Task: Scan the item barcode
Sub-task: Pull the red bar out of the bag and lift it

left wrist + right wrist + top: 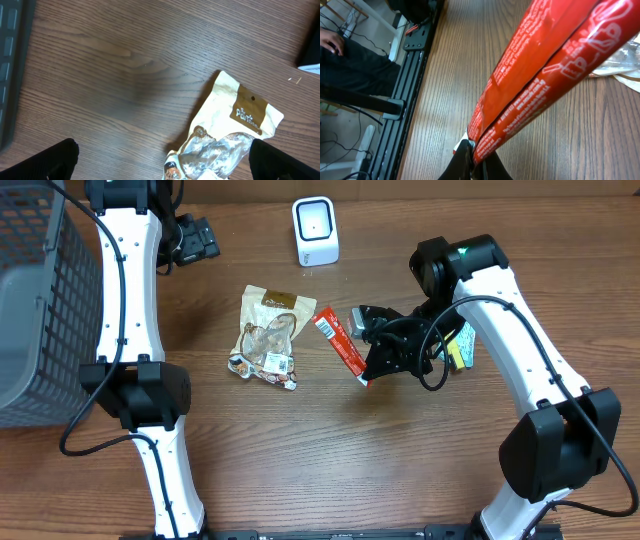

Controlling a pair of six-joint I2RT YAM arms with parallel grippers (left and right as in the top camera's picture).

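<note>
Tally. Red packet (341, 343): one. Cream snack bag (268, 338): one. White scanner (315, 231): one. Grey basket (30, 300): one. Robot arms: two, a left arm (128, 290) and a right arm (515, 330). Yellow item (462, 345), partly hidden: one.

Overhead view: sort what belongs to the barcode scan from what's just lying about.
In the job: red packet, right gripper shut on it, white scanner.
Lying about: cream snack bag, grey basket.

Right gripper (473, 156) pinches red packet (545, 60) above wooden table (462, 65).
</note>
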